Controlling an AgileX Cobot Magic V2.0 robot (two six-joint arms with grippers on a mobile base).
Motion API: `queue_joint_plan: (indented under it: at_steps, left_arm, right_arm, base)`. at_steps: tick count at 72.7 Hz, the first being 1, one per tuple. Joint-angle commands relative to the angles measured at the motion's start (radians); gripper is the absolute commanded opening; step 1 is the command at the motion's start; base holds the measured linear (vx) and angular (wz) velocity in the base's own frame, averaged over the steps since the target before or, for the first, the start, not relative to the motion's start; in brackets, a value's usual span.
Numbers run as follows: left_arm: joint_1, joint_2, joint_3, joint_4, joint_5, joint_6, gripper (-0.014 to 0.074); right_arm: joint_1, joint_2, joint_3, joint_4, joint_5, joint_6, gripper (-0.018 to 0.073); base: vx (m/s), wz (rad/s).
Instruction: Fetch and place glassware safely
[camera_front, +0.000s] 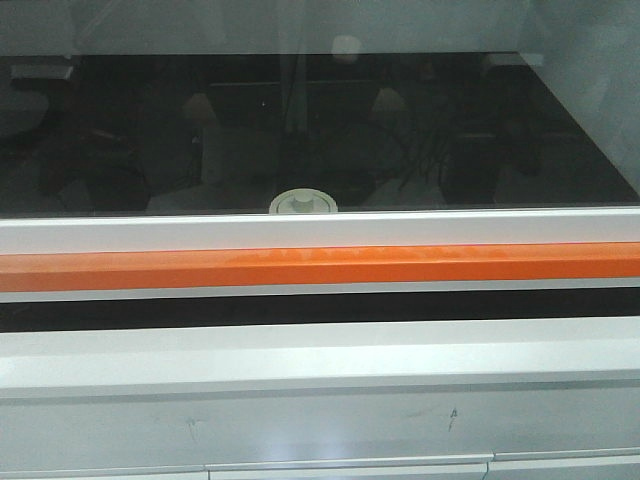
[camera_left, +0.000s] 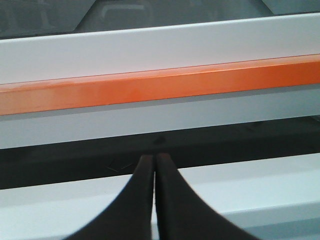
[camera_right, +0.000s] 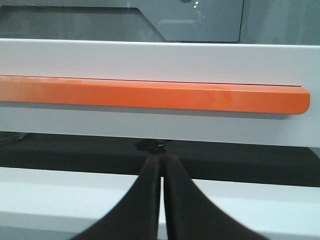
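Only the cream-white round lid with its central knob (camera_front: 303, 202) of the glassware jar shows in the front view, behind the glass sash of a cabinet, just above the white sash frame; its glass body is hidden. My left gripper (camera_left: 153, 158) is shut and empty in the left wrist view, pointing at the dark slot under the sash. My right gripper (camera_right: 161, 158) is shut and empty in the right wrist view, pointing at the same slot. Neither gripper shows in the front view.
An orange handle bar (camera_front: 320, 266) runs across the white sash frame (camera_front: 320, 232), also in the left wrist view (camera_left: 160, 86) and the right wrist view (camera_right: 150, 95), where its right end shows. A narrow dark gap (camera_front: 320, 308) lies below it, above a white ledge (camera_front: 320, 350).
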Motion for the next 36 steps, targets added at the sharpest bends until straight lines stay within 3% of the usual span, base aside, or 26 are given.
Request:
queue_joint_plan:
  at_steps: [1, 16, 28, 36]
  left_arm:
    - [0.000, -0.018, 0.030, -0.001, -0.073, -0.003, -0.0007]
    - [0.000, -0.018, 0.028, -0.003, -0.152, -0.004, -0.0007]
    - [0.000, -0.018, -0.006, -0.003, -0.268, -0.004, -0.0007]
    - [0.000, -0.011, -0.079, -0.002, -0.273, -0.004, -0.0007]
  right_arm:
    - [-0.006, -0.013, 0.019, -0.013, -0.071, -0.013, -0.0006]
    - [-0.006, -0.013, 0.017, -0.014, -0.092, -0.013, -0.0006]
    - [-0.006, -0.013, 0.015, 0.010, -0.299, 0.011, -0.0006]
    - [-0.006, -0.011, -0.052, 0.039, -0.302, 0.067, -0.0006]
  base:
    - [0.00, 0.00]
    - [0.00, 0.00]
    - [0.00, 0.00]
    - [0.00, 0.00]
